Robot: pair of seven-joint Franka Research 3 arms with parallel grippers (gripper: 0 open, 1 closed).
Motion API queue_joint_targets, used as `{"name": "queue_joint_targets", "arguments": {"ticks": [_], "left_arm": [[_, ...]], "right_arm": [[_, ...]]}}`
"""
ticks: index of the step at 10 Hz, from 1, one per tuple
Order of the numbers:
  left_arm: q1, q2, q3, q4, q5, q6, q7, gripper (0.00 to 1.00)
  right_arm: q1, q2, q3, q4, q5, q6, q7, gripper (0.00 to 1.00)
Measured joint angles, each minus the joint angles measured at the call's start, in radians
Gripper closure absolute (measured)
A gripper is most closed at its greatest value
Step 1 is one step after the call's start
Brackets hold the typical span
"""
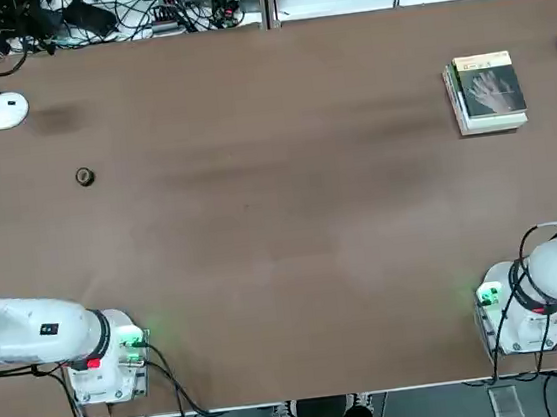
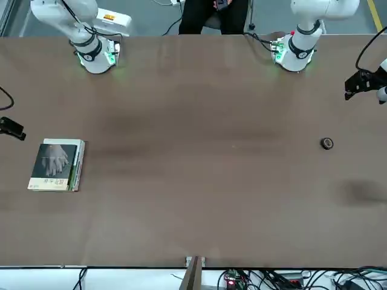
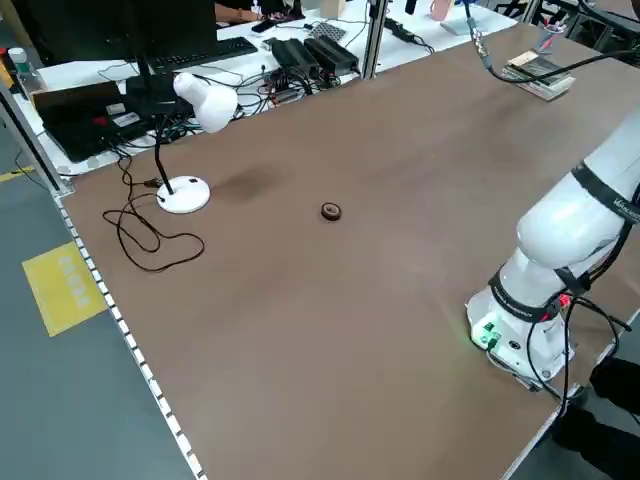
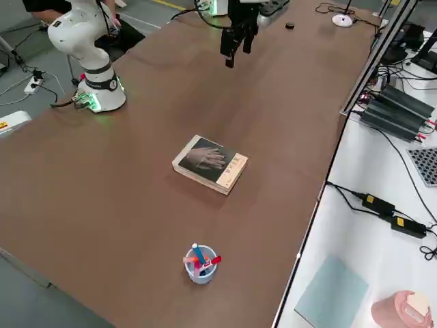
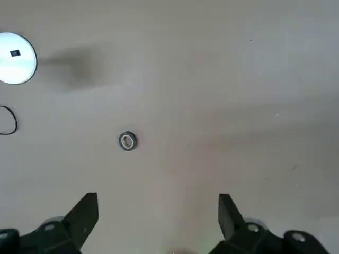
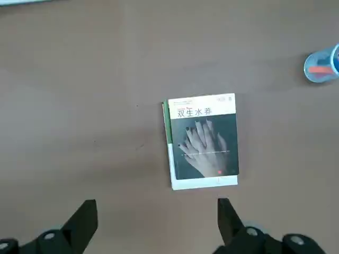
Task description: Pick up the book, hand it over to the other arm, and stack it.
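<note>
Lies flat, cover up, the book [image 1: 489, 89], near the far right corner of the tabletop [image 1: 281, 228], just in from the right edge and near a pen cup [image 4: 199, 263]. Shows a green and white margin along one side under it in the right wrist view, so probably rests on a second volume (hard to settle from the side view, where it reads as one thick block).

Hangs high above the book, the right gripper [image 6: 157, 209], fingers spread wide and holding nothing. Hovers over the left half of the tabletop, the left gripper [image 5: 158, 203], likewise wide open and empty, with a tape roll [image 5: 127, 141] below it and a lamp base [image 5: 16, 58] toward the far left corner.

Fits two stages alike: book waiting to be fetched, or book already laid on its stack with both arms drawn off. Cannot be decided here, so no next move to name with confidence
</note>
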Motion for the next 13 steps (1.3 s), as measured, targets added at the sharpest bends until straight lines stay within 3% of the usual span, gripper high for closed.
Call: {"name": "queue_joint_targets", "arguments": {"ticks": [4, 13], "left_arm": [[0.000, 0.000, -0.001, 0.001, 0.000, 0.000, 0.000, 0.00], [-0.001, 0.000, -0.003, 0.001, 0.000, 0.000, 0.000, 0.00]], "right_arm": [[-0.001, -0.047, 0.026, 0.016, -0.001, -0.039, 0.009, 0.00], [-0.002, -0.045, 0.031, 0.015, -0.004, -0.049, 0.013, 0.00]]}}
